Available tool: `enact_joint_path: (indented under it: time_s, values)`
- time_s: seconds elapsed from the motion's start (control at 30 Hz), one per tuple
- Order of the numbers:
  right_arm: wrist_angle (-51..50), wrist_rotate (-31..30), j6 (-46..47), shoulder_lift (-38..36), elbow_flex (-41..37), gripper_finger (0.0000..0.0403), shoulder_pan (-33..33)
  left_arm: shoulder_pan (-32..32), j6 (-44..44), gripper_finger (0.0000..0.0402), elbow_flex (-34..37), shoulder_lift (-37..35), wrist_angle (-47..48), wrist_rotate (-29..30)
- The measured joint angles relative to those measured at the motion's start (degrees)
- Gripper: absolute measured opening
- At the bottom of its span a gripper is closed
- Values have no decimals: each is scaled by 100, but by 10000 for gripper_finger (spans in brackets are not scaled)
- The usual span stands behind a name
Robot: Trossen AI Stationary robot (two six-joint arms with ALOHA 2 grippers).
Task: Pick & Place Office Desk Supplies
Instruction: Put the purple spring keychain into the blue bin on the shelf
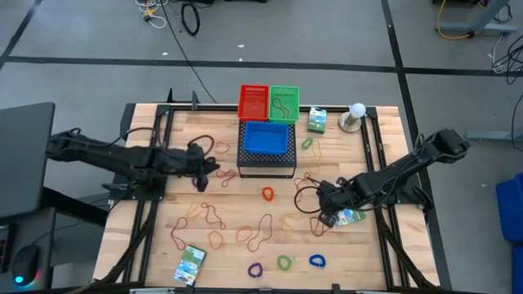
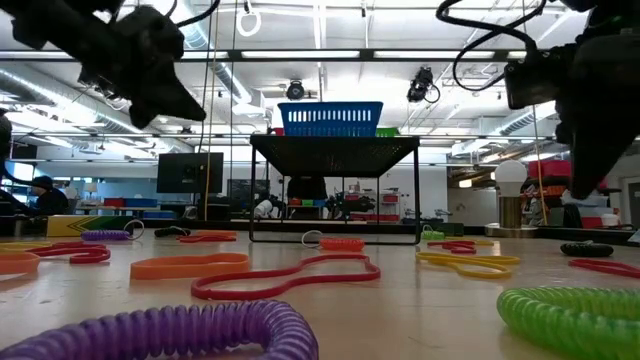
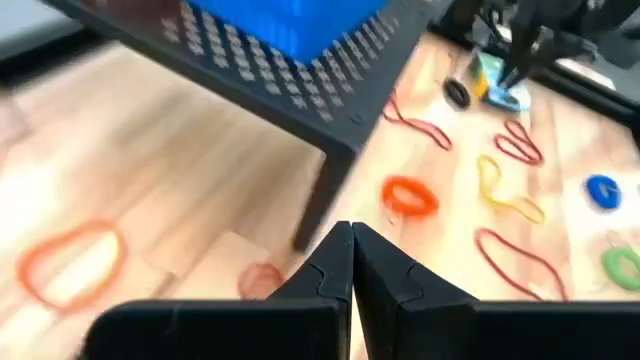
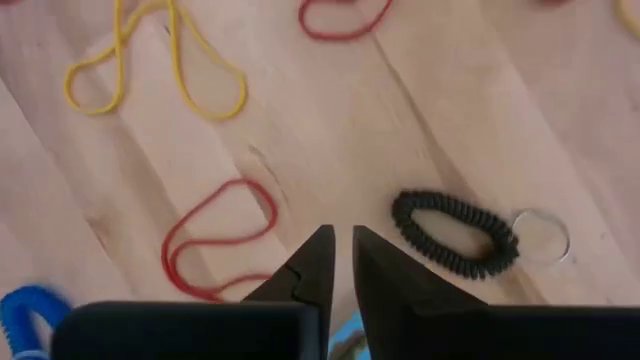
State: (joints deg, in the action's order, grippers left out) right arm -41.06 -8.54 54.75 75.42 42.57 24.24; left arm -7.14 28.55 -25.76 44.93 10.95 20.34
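Right claw poised over loose supplies, left claw moving by the black stand

The right claw (image 4: 340,255) hovers low over the tabletop (image 1: 229,249), its fingers parted by only a narrow slit and gripping nothing. A black coil loop (image 4: 455,232) lies just beside the tips, a red rubber band (image 4: 215,240) on the other side, and a green-white box (image 1: 350,216) sits under the wrist. This looks like the start of a pick: next it should widen, centre on one item and descend. The left claw (image 3: 350,262) is pressed closed and empty, near the perforated black stand (image 1: 266,163) carrying the blue basket (image 1: 266,139).
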Motion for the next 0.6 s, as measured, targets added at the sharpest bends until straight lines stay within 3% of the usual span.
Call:
enact_joint_path:
  time_s: [0.2, 0.6]
  values:
    - [-2, -160, -131, 0, 0, 59, -124, -736, 667, 7, -53, 454, 316, -708]
    - [1, -299, -318, 0, 0, 41, -134, -2542, 2020, 25, -60, 1835, 447, -873]
